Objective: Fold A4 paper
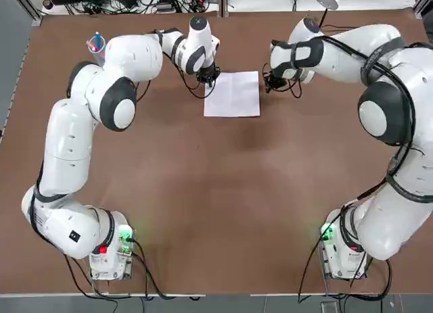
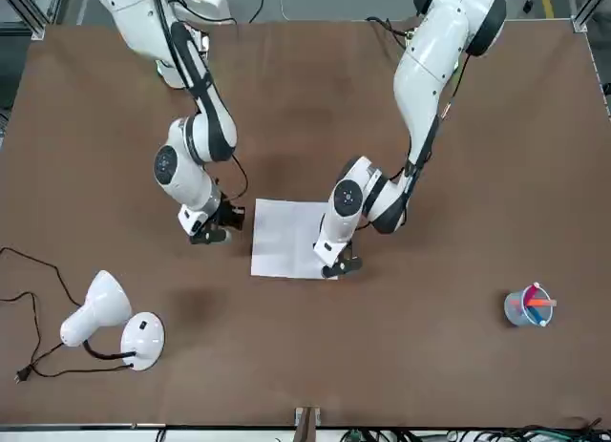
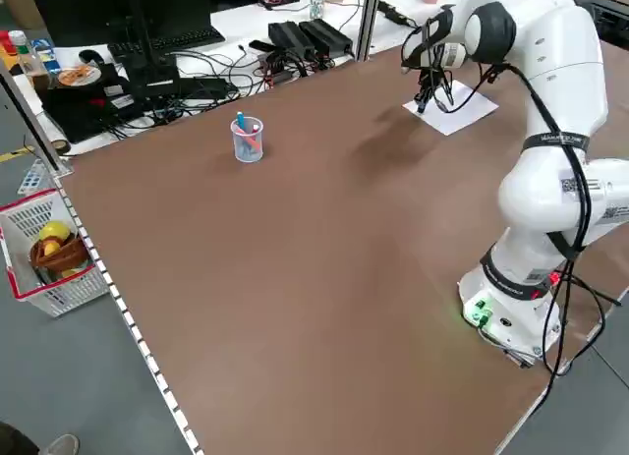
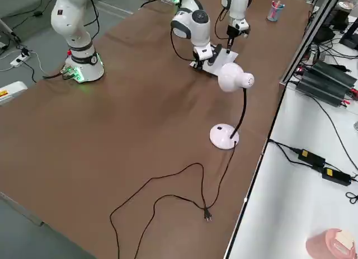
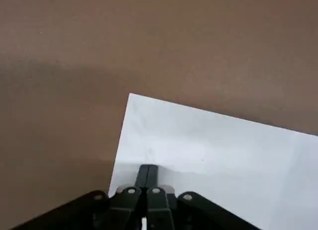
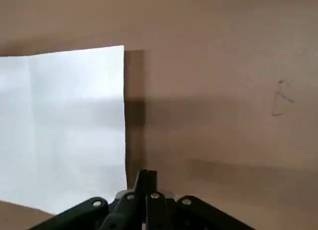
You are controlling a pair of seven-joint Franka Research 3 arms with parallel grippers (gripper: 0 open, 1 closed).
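Brown table [image 1: 216, 191], A4 paper [image 1: 233, 94] flat; wrist views show left gripper [image 5: 147, 171], right gripper [image 6: 146, 176] pressed together

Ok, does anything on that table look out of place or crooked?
Nothing stands out. The paper lies flat, slightly skewed to the table edges, and undamaged. The left end effector sits at its corner, the right end effector just beside it. The lamp and cup stand upright.

My brown table [image 1: 216, 211] carries the paper [image 1: 233, 94] near its far edge, a lamp [image 2: 105, 318] at the far right corner, a pen cup [image 1: 97, 46] far left.
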